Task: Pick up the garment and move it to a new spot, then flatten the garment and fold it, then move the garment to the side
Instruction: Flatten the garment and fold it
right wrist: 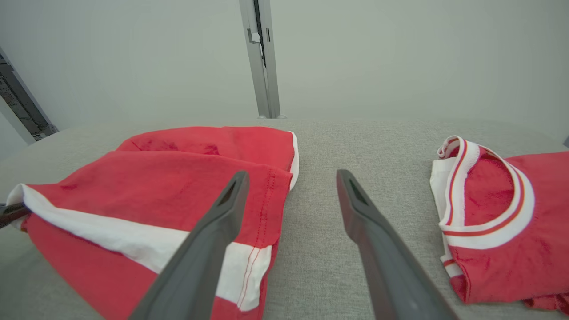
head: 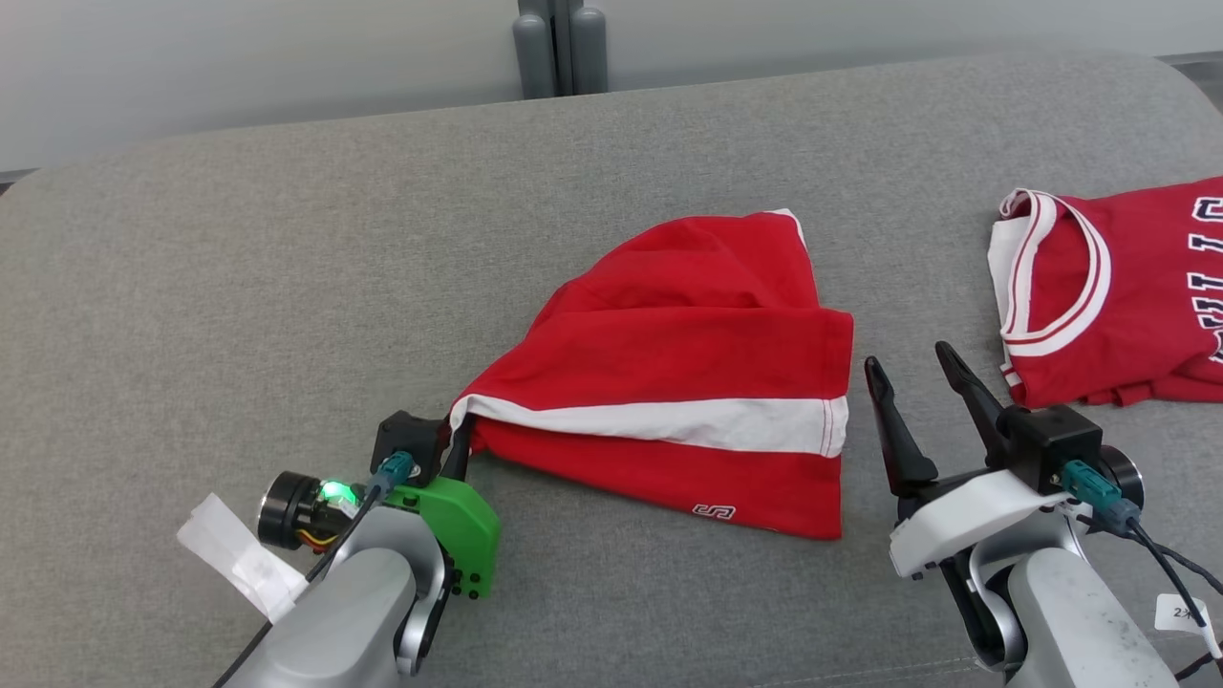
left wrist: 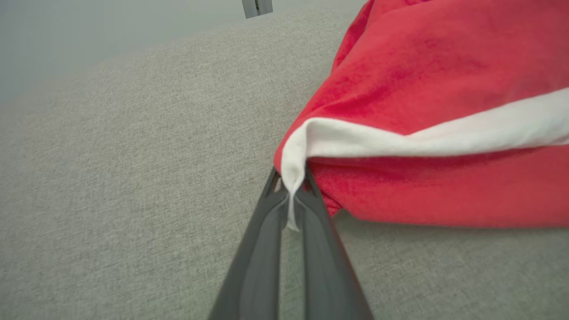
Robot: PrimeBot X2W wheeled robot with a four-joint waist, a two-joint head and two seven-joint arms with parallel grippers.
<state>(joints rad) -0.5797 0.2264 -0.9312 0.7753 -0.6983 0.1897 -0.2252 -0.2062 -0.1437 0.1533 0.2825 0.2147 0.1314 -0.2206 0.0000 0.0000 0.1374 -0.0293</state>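
The garment (head: pixel 688 363), red with a white band and a small white logo, lies bunched on the grey padded surface (head: pixel 239 287). My left gripper (head: pixel 457 432) is shut on the white corner at its near-left end. In the left wrist view the fingertips (left wrist: pixel 291 182) pinch that white edge of the garment (left wrist: pixel 422 80), which lifts slightly there. My right gripper (head: pixel 910 361) stands open just right of the garment, holding nothing. In the right wrist view its open fingers (right wrist: pixel 292 175) frame the garment's right hem (right wrist: pixel 155 186) and bare grey cloth.
A second red garment with a white striped collar (head: pixel 1118 287) lies at the far right, also seen in the right wrist view (right wrist: pixel 498 209). A grey post (head: pixel 561 43) stands behind the surface. Bare grey room lies left and behind the garment.
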